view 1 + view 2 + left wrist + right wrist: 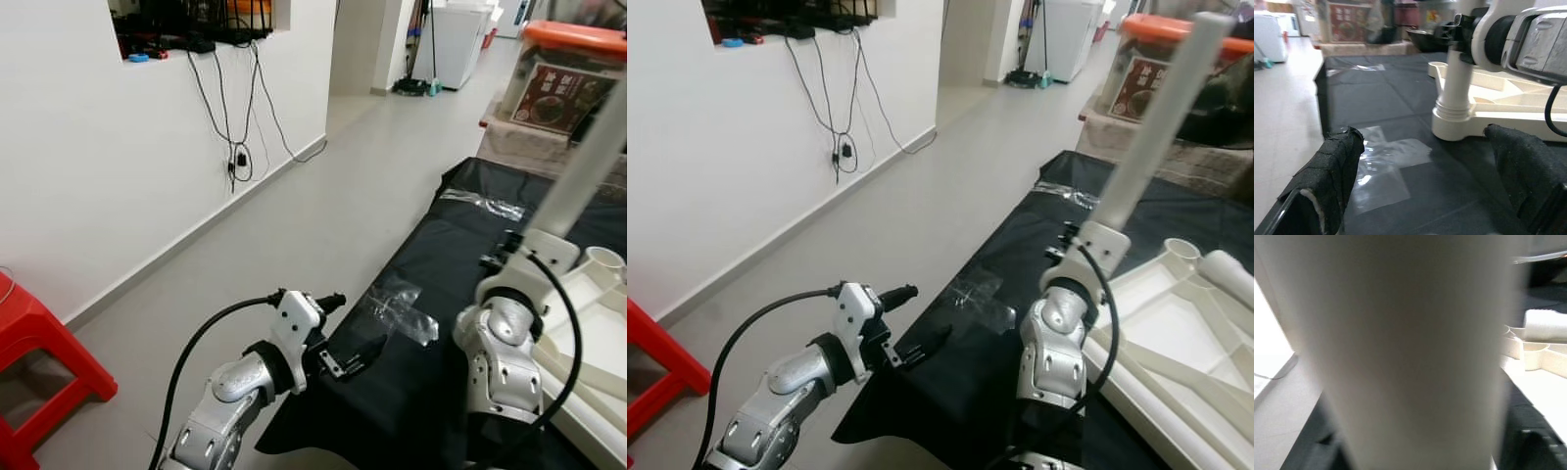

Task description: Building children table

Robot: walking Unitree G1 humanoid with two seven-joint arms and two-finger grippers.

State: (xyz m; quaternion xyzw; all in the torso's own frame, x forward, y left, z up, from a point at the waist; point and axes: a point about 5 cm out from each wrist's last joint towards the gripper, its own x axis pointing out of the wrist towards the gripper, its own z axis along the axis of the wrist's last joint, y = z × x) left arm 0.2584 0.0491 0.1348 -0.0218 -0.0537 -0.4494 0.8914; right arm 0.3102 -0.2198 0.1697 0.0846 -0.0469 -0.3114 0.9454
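Note:
A cream tabletop (1176, 333) lies upside down on a black cloth (431, 382). A white table leg (1156, 117) stands upright at its near corner socket (1449, 122). My right gripper (519, 250) is shut on the lower part of that leg; the right wrist view shows the leg (1410, 352) very close. My left gripper (351, 328) hovers open over the cloth's near edge, left of the leg, with nothing between its fingers (1327, 181). Another white leg (1234, 274) lies on the tabletop at the right.
Clear plastic wrap (397, 308) lies on the cloth just past the left gripper. A red stool (29, 362) stands at the left by the white wall with hanging cables (235, 147). A box with an orange lid (568, 69) sits behind the cloth.

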